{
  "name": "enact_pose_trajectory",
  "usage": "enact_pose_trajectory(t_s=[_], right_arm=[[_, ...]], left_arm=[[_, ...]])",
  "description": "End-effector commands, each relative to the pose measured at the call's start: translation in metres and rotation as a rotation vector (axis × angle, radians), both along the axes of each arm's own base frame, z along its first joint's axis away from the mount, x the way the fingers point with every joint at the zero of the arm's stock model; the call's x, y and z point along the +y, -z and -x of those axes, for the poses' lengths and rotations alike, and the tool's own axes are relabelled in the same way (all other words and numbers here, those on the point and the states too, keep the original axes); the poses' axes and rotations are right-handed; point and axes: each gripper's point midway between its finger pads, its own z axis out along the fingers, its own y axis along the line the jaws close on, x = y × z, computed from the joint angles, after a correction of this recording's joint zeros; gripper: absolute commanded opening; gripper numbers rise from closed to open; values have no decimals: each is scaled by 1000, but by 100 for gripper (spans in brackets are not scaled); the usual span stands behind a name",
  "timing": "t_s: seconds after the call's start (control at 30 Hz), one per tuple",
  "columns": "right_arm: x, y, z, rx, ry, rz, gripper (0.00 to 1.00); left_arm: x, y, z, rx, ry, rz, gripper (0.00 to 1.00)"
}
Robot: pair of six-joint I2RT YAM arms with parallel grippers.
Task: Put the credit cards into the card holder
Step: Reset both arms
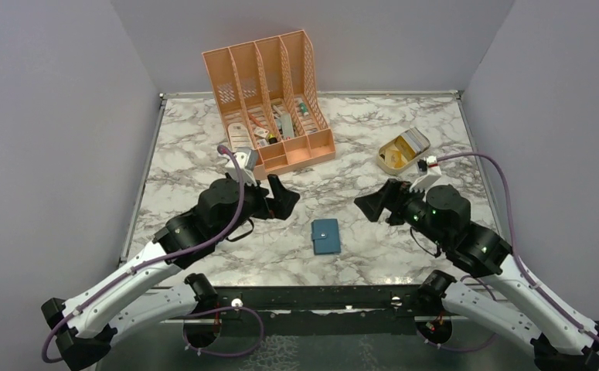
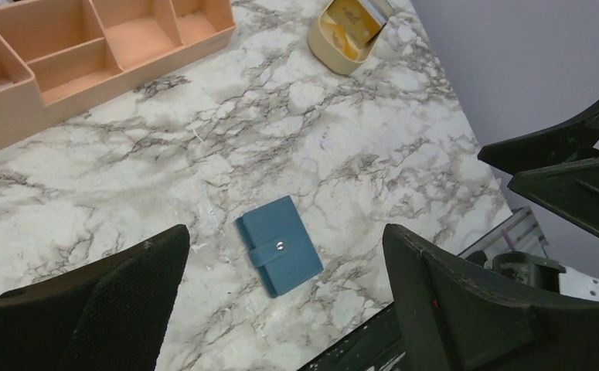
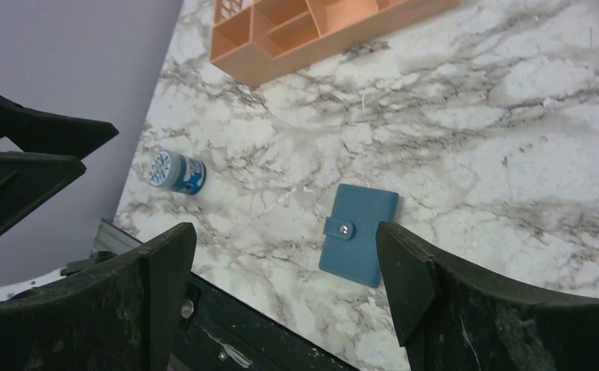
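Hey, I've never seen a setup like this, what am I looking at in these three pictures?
Two robot arms sit at a marble table. One picture looks down from above; the other two come from wrist cameras, so the black shapes below are each arm's own fingers. The left gripper and right gripper are open, holding nothing. Between them lies a closed teal card holder. Farther back: a peach organizer and a tan tray with cards inside. A blue-white jar shows in the right wrist view only.
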Motion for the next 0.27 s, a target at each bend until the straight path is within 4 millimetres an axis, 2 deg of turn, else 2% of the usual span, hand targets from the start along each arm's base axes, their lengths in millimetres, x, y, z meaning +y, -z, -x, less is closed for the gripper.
enact_pose_trajectory(t_s=[0.0, 0.23], right_arm=[[-11, 9, 3, 18, 49, -13, 88], [-21, 2, 2, 1, 96, -20, 88]], left_arm=[[2, 8, 0, 16, -21, 7, 99], [1, 18, -2, 28, -33, 12, 99]])
